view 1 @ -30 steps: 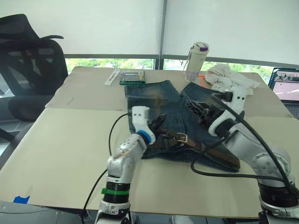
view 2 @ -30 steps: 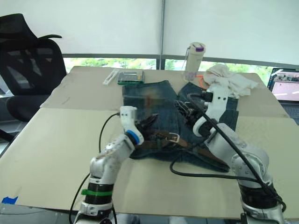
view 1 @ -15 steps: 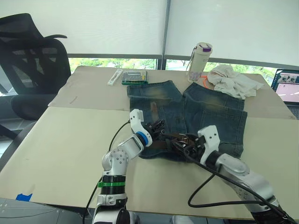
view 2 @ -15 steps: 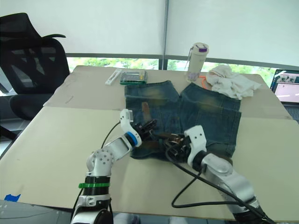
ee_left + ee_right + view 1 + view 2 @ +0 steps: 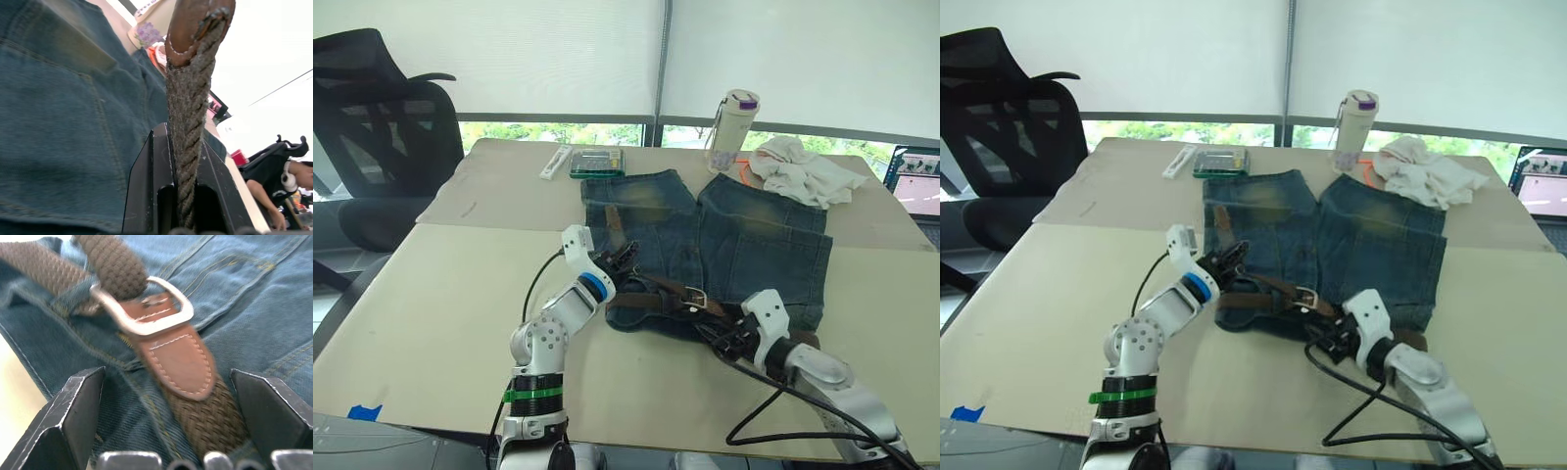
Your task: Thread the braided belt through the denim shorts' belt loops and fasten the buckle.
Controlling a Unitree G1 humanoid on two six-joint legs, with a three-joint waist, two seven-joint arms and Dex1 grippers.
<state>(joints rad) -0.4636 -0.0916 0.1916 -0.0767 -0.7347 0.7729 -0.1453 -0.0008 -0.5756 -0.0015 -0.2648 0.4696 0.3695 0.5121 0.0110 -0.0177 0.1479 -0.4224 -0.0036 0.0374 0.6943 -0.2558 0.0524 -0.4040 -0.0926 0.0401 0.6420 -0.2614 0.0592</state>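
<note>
**A:** Since a second ago the right gripper (image 5: 736, 341) dropped from over the denim shorts (image 5: 744, 245) to their near waistband, lower right of frame.

**B:** Belt loops? Can't make them out. Left gripper (image 5: 183, 196), frame centre, forearm angled up-right, is clamped on the braided belt (image 5: 188, 127). Right's fingers (image 5: 73, 416) are wide apart, straddling the belt just short of the buckle (image 5: 146, 308).
</note>
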